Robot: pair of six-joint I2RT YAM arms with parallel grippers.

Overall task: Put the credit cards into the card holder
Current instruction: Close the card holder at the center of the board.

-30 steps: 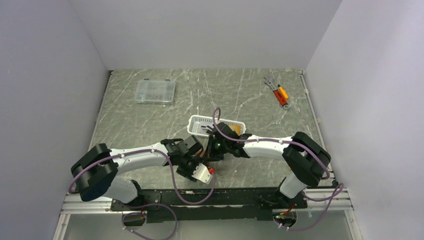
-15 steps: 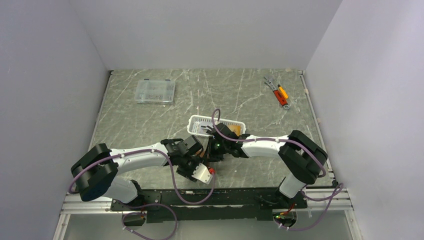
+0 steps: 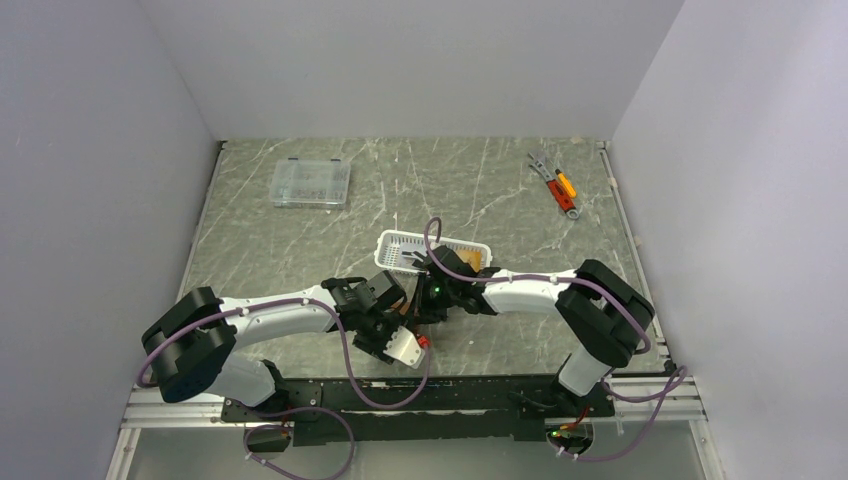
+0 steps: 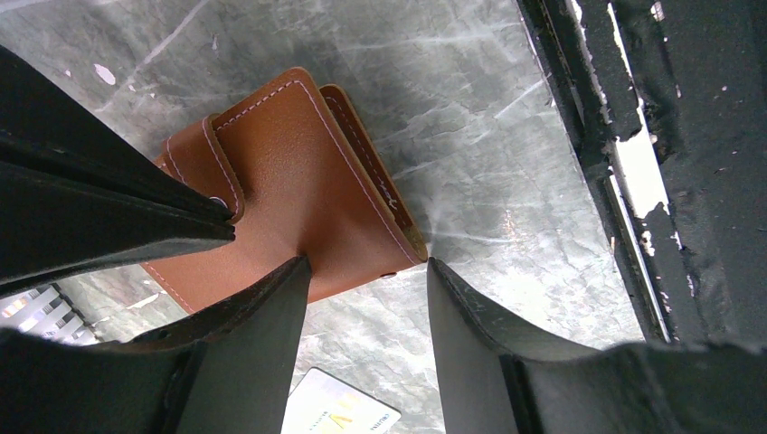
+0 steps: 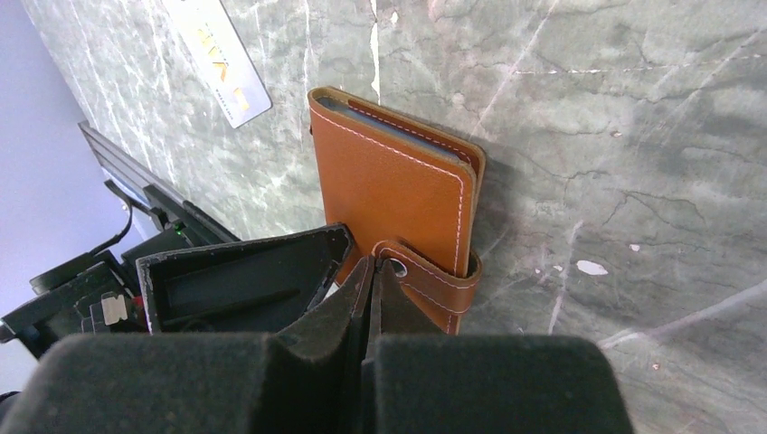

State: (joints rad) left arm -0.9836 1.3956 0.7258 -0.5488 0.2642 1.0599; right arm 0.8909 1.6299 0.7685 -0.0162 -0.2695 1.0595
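The card holder (image 5: 389,181) lies folded shut on the counter (image 5: 588,136), a grey-blue layer showing at its edge. My right gripper (image 5: 373,267), pressed together, touches its snap tab (image 5: 425,276); my left gripper (image 4: 366,262) stands spread by its corner. One pale credit card (image 5: 222,63) lies nearby. The white basket (image 3: 392,243) holds something orange.
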